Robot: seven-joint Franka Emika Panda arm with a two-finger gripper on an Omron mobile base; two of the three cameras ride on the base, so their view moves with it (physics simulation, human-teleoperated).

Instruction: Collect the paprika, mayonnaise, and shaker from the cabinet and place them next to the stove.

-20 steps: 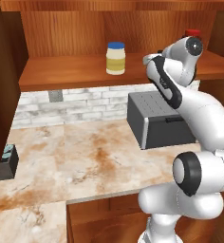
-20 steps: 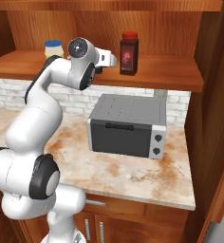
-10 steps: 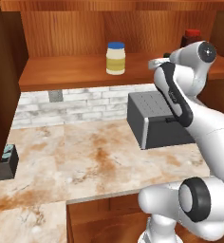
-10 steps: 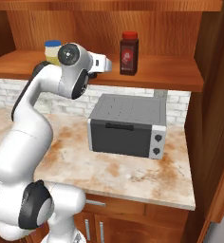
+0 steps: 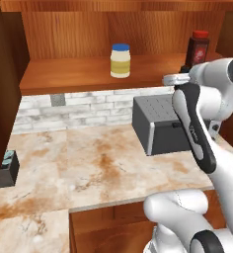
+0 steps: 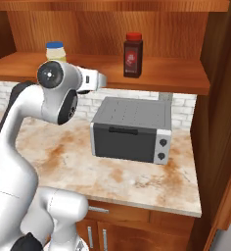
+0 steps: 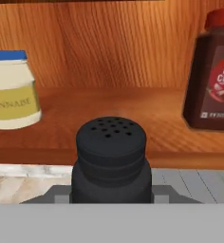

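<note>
Gripping shaker, perforated top facing hand camera

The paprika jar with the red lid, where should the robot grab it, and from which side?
Probably around the dark body of the paprika jar, below its red lid, coming straight in from the open front of the cabinet. The jar stands upright on the shelf, with nothing close beside it, so the fingers could likely pass on both sides. The gripper is already shut on the shaker, so that goes first.
</note>
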